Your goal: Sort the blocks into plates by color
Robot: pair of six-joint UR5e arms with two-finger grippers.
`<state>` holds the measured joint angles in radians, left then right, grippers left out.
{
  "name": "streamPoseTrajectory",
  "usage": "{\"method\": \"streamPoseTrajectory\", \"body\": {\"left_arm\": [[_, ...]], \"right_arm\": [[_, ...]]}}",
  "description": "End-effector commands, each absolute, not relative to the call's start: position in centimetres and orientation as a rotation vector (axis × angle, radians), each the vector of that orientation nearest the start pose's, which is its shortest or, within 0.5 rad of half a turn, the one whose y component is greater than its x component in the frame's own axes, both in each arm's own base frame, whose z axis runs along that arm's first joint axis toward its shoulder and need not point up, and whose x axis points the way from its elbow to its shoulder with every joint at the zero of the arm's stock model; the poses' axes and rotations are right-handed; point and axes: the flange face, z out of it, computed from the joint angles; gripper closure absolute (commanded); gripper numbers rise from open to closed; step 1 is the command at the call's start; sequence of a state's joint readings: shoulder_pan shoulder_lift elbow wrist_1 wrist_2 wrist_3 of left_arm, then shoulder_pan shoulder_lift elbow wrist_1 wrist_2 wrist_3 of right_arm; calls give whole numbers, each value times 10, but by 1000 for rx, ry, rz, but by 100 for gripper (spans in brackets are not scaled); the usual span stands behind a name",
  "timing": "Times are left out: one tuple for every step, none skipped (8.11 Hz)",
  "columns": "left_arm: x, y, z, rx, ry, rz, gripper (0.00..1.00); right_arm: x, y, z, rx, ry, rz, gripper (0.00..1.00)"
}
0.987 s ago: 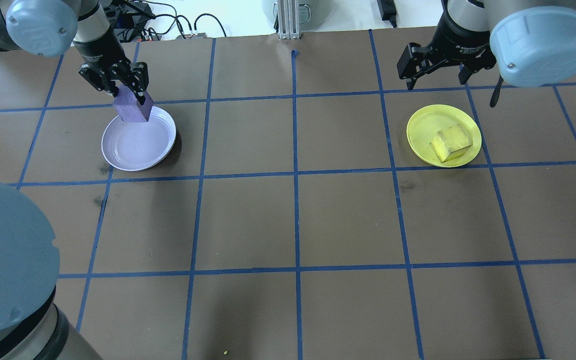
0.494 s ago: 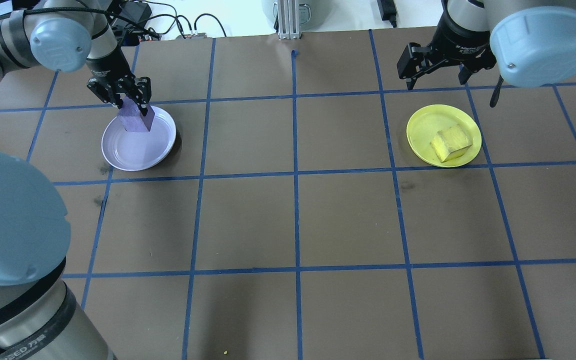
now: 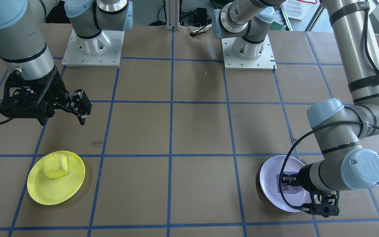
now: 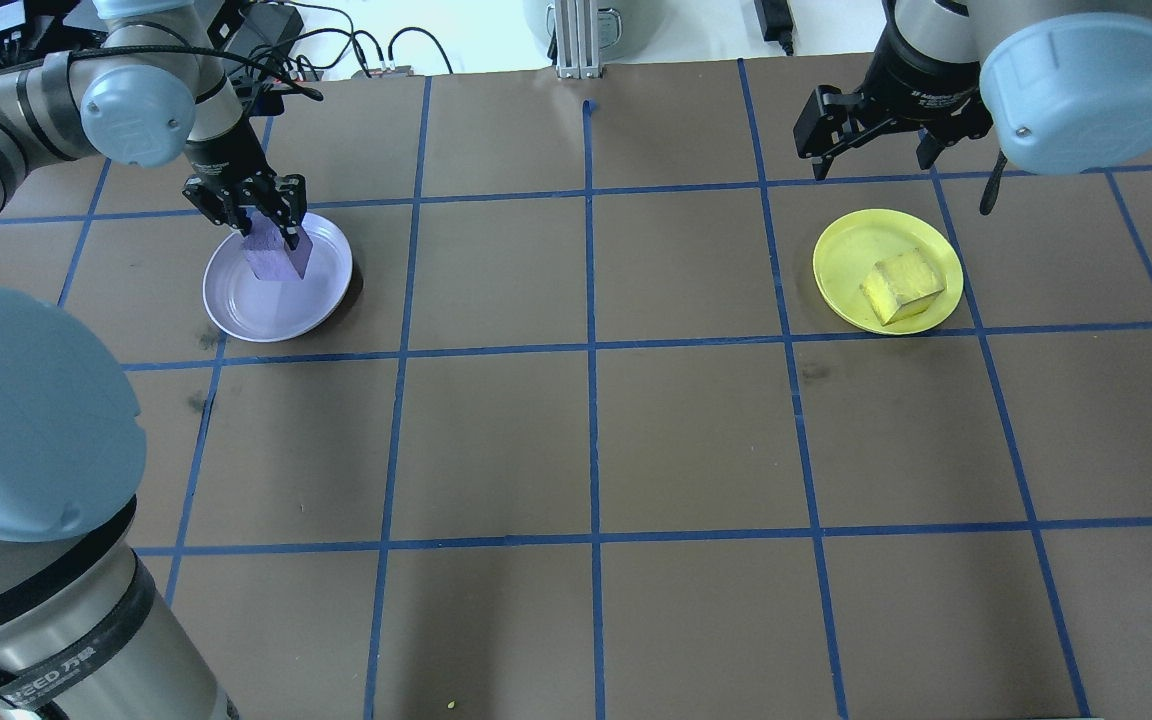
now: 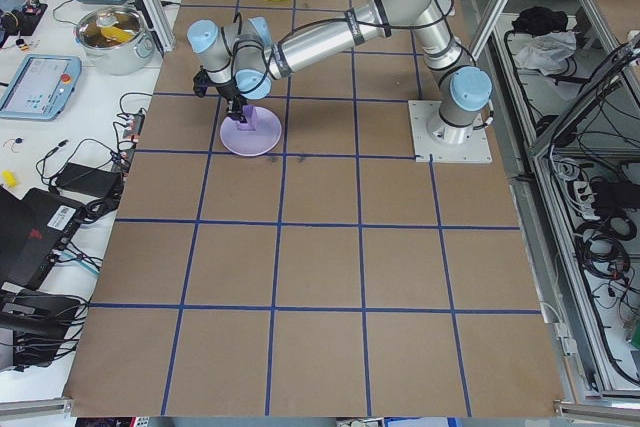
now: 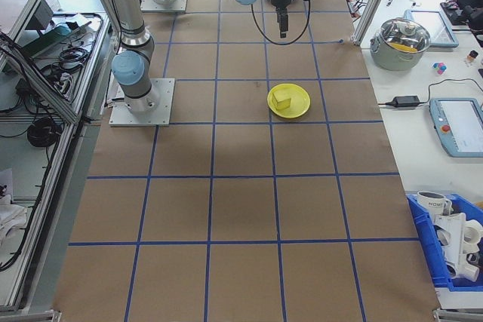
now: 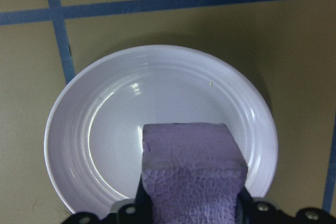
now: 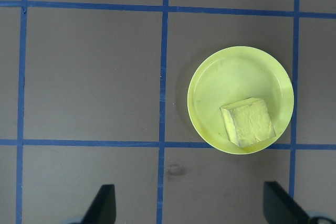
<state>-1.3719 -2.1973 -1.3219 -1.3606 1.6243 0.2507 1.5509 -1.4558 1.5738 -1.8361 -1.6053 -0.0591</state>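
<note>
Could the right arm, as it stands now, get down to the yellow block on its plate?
Probably yes. The right gripper hangs open beyond the yellow plate, and the yellow block lies uncovered with nothing between them.

I count two blocks, purple block [image 4: 274,252] and yellow block [image 4: 902,286]; two plates, lavender plate [image 4: 236,305] and yellow plate [image 4: 851,250].

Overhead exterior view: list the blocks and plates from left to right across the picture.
Lavender plate → purple block, held over that plate by the left gripper → yellow plate → yellow block, lying in the yellow plate.
</note>
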Motion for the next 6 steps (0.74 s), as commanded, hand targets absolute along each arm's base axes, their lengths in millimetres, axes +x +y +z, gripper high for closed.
{"method": "streamPoseTrajectory", "body": {"left_arm": [[22,-702,231,66,3118,316,58],[22,-701,230,66,3118,318,29],[22,-702,231,63,3118,314,8],[22,-702,231,63,3118,316,3],[23,-703,238,63,3114,298,0],[24,-701,253,91,3007,298,0]], "right_arm": [[119,-554,455,-60,3169,-232,0],[119,-554,455,-59,3172,-232,0],[119,-554,455,-59,3171,-232,0],[119,-554,455,-62,3172,-232,0],[119,-554,455,-59,3171,-232,0],[119,-554,455,-64,3174,-232,0]]}}
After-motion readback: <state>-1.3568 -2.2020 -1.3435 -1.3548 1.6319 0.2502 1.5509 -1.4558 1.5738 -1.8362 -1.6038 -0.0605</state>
